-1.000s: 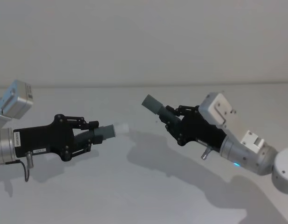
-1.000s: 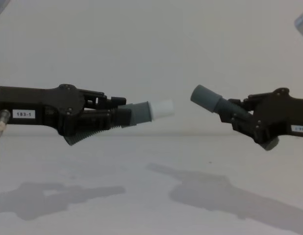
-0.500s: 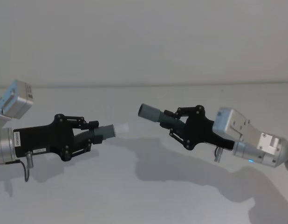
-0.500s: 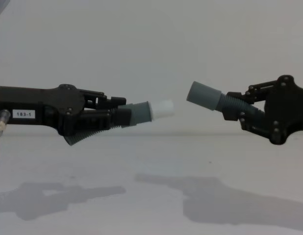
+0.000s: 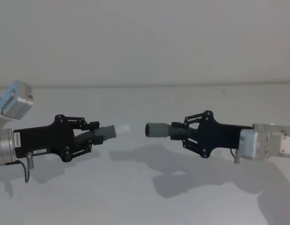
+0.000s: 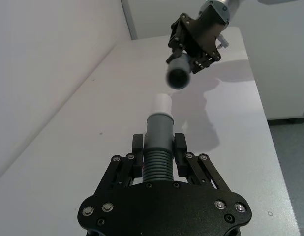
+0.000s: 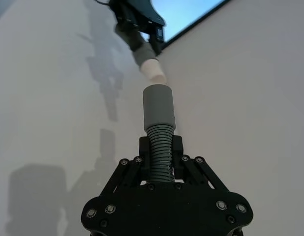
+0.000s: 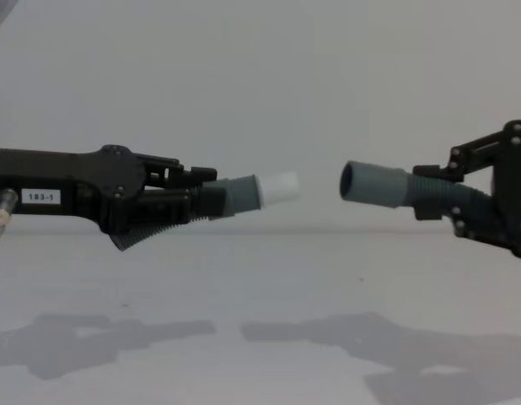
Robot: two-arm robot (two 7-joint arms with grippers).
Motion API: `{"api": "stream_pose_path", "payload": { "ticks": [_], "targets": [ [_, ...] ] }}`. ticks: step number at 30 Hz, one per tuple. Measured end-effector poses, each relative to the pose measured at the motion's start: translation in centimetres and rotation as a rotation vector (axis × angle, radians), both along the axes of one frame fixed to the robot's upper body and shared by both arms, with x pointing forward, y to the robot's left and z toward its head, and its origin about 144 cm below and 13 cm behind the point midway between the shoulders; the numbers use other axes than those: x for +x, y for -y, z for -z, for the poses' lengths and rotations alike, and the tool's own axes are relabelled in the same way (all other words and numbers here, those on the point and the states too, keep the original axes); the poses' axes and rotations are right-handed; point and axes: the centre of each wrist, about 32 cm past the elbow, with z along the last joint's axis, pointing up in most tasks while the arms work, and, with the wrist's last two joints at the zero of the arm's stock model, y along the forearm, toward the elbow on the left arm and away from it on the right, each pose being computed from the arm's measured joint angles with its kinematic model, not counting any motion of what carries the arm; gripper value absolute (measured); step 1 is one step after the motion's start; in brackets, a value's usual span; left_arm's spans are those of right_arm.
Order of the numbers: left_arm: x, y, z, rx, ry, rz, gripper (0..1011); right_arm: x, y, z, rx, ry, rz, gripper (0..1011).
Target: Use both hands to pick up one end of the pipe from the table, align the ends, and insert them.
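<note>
Both pipe pieces are held in the air above the white table [image 5: 135, 197]. My left gripper [image 5: 95, 136] [image 8: 206, 198] [image 6: 159, 147] is shut on the ribbed part of one grey piece [image 8: 242, 194], whose white tip [image 8: 279, 187] [image 5: 121, 128] points right. From the right, my right gripper [image 5: 180, 133] [image 8: 437, 198] [image 7: 160, 147] is shut on the ribbed part of the other piece [image 8: 378, 184]. Its round socket mouth [image 8: 349, 181] [image 5: 149, 130] faces the white tip at about the same height. A short gap separates the two ends.
A pale grey wall [image 5: 145, 42] rises behind the table. Shadows of both arms lie on the table surface [image 8: 244, 329] below the grippers.
The right gripper has swung its piece from tilted upward to level and drawn back to the right, so the socket now faces the white tip. The left gripper has stayed still.
</note>
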Motion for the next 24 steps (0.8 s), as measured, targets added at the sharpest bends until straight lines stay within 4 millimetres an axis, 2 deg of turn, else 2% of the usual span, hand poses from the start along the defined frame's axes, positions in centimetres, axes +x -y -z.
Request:
{"api": "stream_pose_path", "payload": {
  "ticks": [14,24],
  "targets": [
    [0.0,0.0,0.0,0.0,0.0,0.0,341,1.3,1.5,-1.1,-0.078,0.113,-0.093,227],
    [0.0,0.0,0.0,0.0,0.0,0.0,341,1.8,1.3,-1.3,-0.081,0.149,-0.094,227]
  ]
}}
